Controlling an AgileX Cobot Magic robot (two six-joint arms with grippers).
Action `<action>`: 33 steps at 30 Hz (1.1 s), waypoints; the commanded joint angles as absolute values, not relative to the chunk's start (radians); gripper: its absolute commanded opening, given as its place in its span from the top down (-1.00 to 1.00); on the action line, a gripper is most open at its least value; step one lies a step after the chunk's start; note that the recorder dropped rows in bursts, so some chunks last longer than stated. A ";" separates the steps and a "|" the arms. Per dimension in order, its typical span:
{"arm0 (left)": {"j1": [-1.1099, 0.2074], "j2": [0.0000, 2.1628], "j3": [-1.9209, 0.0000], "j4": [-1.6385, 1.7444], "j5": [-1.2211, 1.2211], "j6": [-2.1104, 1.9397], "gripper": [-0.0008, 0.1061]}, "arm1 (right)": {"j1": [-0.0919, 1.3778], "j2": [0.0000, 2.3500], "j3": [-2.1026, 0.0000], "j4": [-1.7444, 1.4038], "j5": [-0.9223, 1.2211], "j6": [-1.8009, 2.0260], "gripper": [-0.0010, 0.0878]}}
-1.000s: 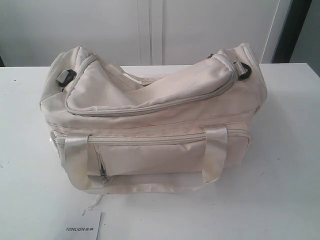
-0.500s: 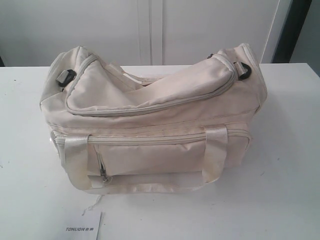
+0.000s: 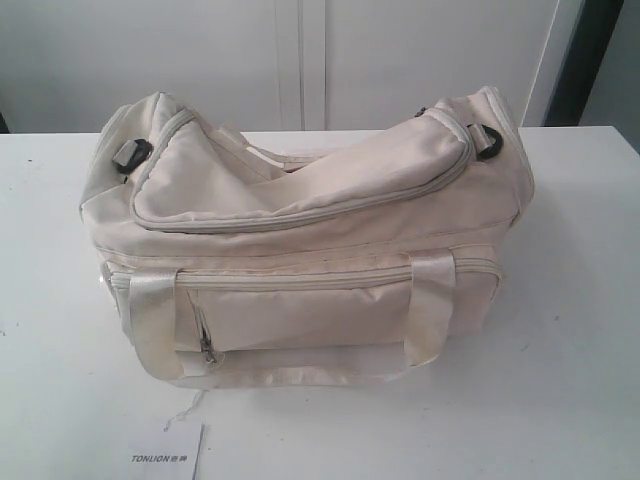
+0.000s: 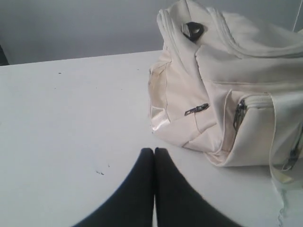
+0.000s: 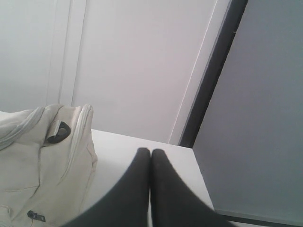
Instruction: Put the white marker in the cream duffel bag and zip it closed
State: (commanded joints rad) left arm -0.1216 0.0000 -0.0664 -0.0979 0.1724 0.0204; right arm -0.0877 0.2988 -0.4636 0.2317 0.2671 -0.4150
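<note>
The cream duffel bag (image 3: pixel 300 240) stands on the white table (image 3: pixel 560 380) with its curved top zipper (image 3: pixel 300 218) drawn shut along the part that shows. The white marker is out of view. Neither arm shows in the exterior view. In the left wrist view my left gripper (image 4: pixel 154 150) is shut and empty over bare table, a short way from one end of the duffel bag (image 4: pixel 227 90). My right gripper (image 5: pixel 150 151) is shut and empty beside the other end of the duffel bag (image 5: pixel 42 165).
A white "TONLION" card (image 3: pixel 165 452) lies at the table's front edge, before the bag. A black end ring (image 3: pixel 487 140) sits at the bag's right end, another (image 3: pixel 130 153) at its left. A white wall stands behind the table.
</note>
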 joint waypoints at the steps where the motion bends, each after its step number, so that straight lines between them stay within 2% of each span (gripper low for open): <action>1: -0.122 0.000 -0.054 -0.098 0.172 0.020 0.99 | -0.088 0.299 -0.464 0.232 0.267 -0.415 0.98; 7: -0.122 0.000 0.000 -0.098 0.172 0.020 0.99 | -0.088 0.299 -0.464 0.232 0.267 -0.415 0.98; 33: -0.122 0.000 0.000 -0.073 0.204 0.045 0.99 | -0.088 0.299 -0.464 0.232 0.267 -0.415 0.98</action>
State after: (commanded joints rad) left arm -0.1216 0.0000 0.0000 -0.0733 0.2036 0.0452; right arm -0.0877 0.2988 -0.4636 0.2317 0.2671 -0.4150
